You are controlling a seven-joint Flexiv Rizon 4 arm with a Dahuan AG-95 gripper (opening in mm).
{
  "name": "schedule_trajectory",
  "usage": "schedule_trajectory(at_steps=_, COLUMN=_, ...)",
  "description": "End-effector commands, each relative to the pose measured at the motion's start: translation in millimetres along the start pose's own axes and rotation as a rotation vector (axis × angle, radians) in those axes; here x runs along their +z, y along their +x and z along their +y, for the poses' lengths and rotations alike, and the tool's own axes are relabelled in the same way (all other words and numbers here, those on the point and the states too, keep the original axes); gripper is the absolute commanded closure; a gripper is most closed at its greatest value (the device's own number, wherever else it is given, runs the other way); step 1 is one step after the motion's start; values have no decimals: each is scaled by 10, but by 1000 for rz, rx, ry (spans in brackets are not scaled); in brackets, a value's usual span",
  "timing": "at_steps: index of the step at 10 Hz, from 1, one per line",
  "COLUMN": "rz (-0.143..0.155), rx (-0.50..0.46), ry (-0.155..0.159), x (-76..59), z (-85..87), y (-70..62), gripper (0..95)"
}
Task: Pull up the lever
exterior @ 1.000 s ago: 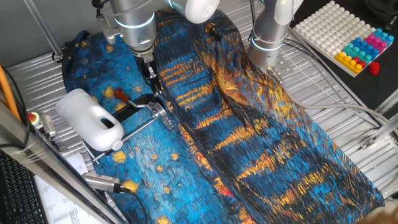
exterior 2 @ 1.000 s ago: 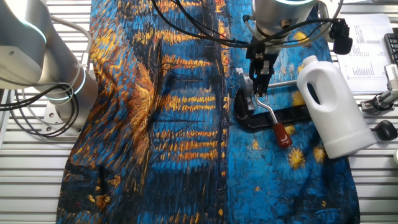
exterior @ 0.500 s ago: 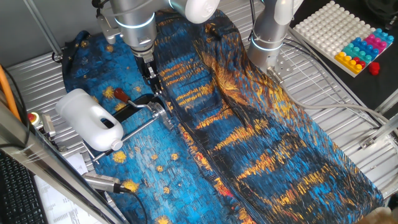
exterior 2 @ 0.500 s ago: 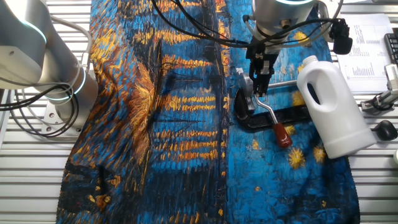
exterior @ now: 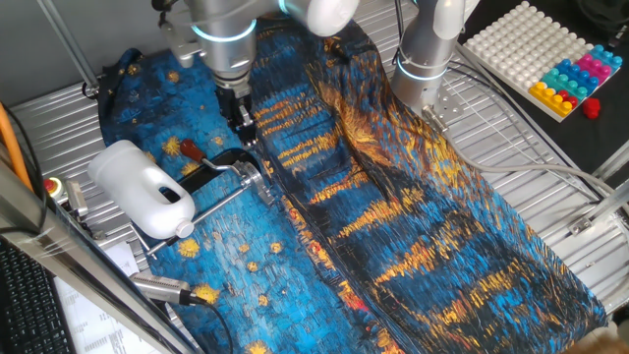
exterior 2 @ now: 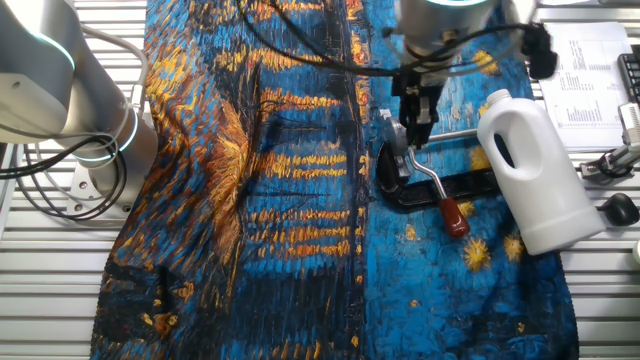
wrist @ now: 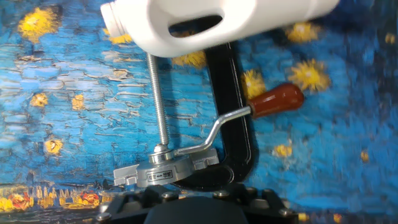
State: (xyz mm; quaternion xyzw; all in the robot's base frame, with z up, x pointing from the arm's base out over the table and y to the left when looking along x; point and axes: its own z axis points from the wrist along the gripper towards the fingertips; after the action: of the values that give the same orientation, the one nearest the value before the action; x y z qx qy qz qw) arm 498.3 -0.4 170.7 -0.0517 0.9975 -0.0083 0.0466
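From where I sat, the claw hung just above the clamp's silver head, holding nothing, but I couldn't tell if its fingers were apart or together. The lever lay low on the blue painted cloth, red sleeve pointing away, beside the white jug and the silver rod.

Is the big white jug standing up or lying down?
Lying down. The white jug rests on its side on the blue cloth, handle hole showing, beside the clamp.
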Motion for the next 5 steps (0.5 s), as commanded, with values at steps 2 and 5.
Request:
schedule_trajectory(at_steps=2, rz=-28, rx=-49, ry=4, x=7, z=3, y=-20, gripper=950)
schedule_trajectory(at_steps=5, rz=-29, rx=-66, ry=5, x=7, z=3, y=-20, gripper=950)
